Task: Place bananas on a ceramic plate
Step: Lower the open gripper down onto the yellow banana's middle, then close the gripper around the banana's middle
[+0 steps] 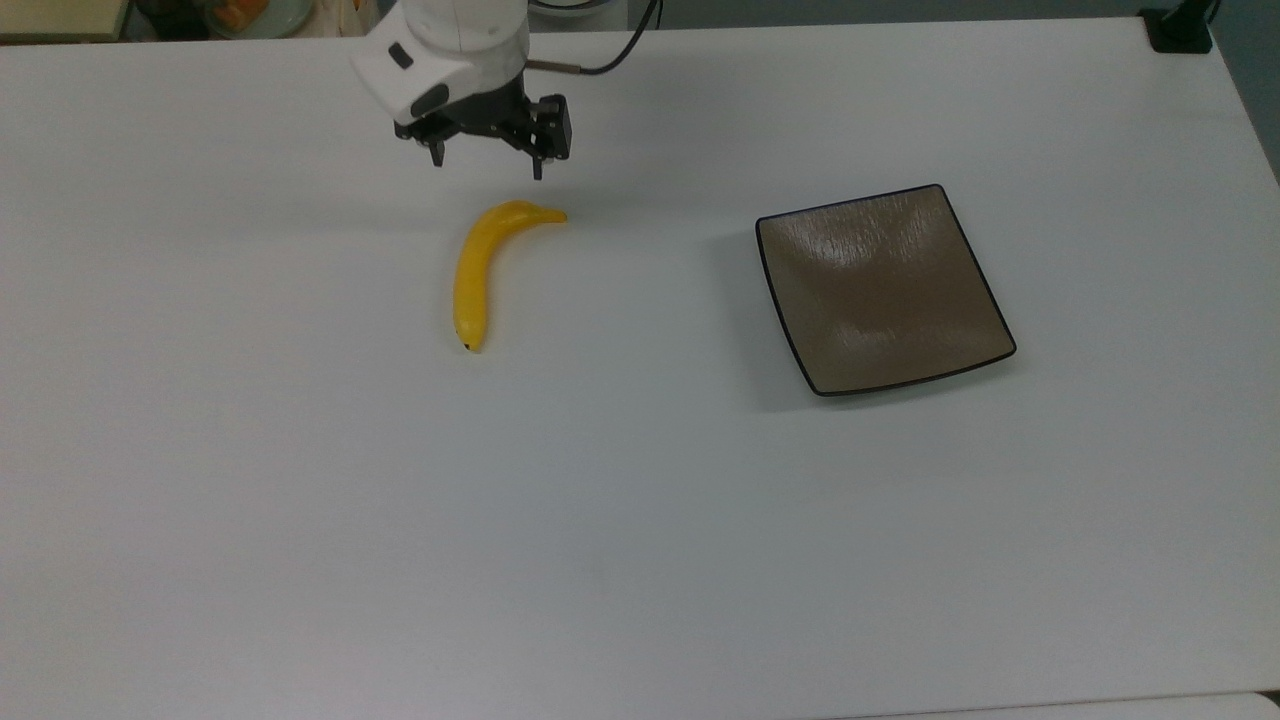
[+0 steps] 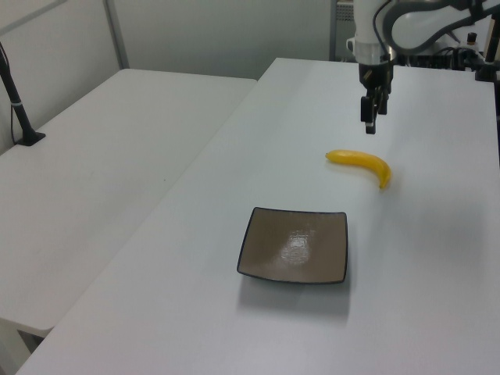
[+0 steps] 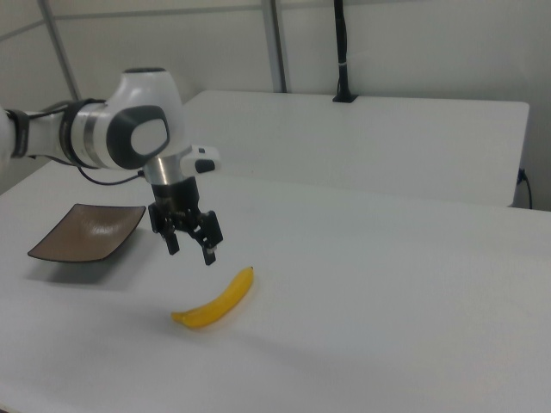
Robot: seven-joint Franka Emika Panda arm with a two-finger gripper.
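Jaws on the gripper (image 1: 487,168) stand wide apart with nothing between them, and they point down at the tabletop (image 1: 640,520). That makes sense, because open jaws are ready to go around something. The gripper hangs in the air just beyond the stem end of the banana (image 1: 478,268), not touching it. The banana lies flat on its side on the tabletop, curved like a smile, so the jaws could close across its thin width. The ceramic plate (image 1: 884,290) sits flat on the tabletop too, well apart from the banana, toward the top view's right. Its dished middle is bare, so the banana has room to land there. I count one banana, one plate and one gripper. I think the pick-up has not started yet.
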